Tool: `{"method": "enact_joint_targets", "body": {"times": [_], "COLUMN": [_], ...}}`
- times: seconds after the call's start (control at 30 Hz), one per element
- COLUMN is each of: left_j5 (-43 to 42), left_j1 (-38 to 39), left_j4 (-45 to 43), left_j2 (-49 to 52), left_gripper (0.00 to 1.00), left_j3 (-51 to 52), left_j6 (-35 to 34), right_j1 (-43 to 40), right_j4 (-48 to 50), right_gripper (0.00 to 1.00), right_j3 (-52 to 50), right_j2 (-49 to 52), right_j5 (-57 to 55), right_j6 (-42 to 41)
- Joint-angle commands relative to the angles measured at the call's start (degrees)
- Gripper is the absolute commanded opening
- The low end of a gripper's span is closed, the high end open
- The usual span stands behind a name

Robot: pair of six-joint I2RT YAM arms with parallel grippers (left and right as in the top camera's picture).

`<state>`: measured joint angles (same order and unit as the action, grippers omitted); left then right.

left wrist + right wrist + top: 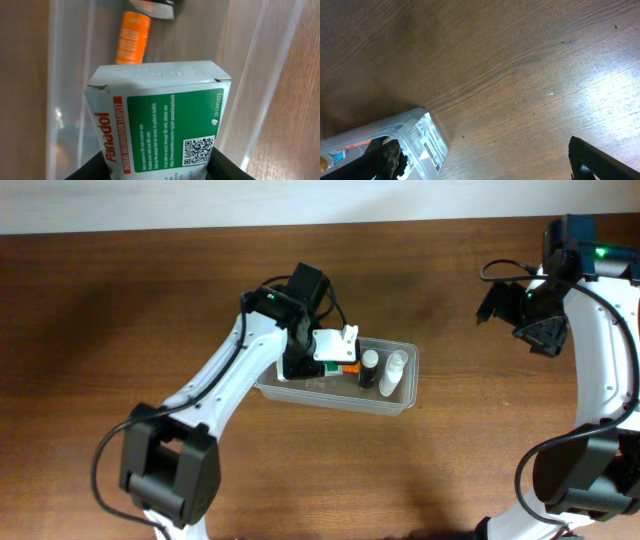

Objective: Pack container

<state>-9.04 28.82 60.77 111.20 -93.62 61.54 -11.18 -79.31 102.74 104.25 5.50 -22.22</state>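
Note:
The clear plastic container (405, 402) lies at the table's middle. My left gripper (322, 364) hangs over its left half, shut on a white-and-green Panadol carton (160, 120). In the left wrist view the black fingers (160, 172) clamp the carton's two sides, with the container's wall (62, 100) and floor beneath it. An orange bottle (132, 40) lies in the container beyond the carton. A dark bottle (369, 369) and a white bottle (393, 374) stand in the right half. My right gripper (535, 330) is open and empty, raised at the far right.
In the right wrist view the container's labelled corner (427, 137) sits at the lower left, with bare brown wood table (520, 75) under the open fingers (485, 167). The table's far edge meets a pale wall (200, 200).

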Motion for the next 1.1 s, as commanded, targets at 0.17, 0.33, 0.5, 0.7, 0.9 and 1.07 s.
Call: {"method": "enact_joint_targets", "body": {"times": [0.17,0.33,0.5,0.7,0.9,1.07], "left_j5": [-0.81,-0.59,1.95,14.51,23.02,21.55], "left_j1": [0.02,0.0,-0.11,-0.68,-6.45,-16.39], "left_j4": [-0.11,1.81,6.34,11.56,11.04,13.29], "left_j2": [3.74,2.99,1.25,-3.91,-13.29,-21.86], "left_gripper": [0.54,0.68,0.67,0.7,0.75,1.0], "left_j3": [0.09,-2.08,-7.65,-18.51,-25.42,-25.64], "left_j6": [3.45,0.11,-3.43,-16.09,-35.6,-52.65], "right_j1": [-0.15,-0.15,-0.15,-0.15,-0.15,-0.15], "right_j4": [0.02,0.02,0.02,0.02,0.02,0.02], "right_gripper": [0.98,0.99,0.98,0.98,0.99,0.98], "right_j3": [0.0,0.0,0.0,0.0,0.0,0.0], "right_j2": [-0.24,-0.24,-0.24,-0.24,-0.24,-0.24], "right_j5": [0.09,0.09,0.09,0.09,0.09,0.09], "right_j6": [0.37,0.39,0.39,0.37,0.37,0.37]}}
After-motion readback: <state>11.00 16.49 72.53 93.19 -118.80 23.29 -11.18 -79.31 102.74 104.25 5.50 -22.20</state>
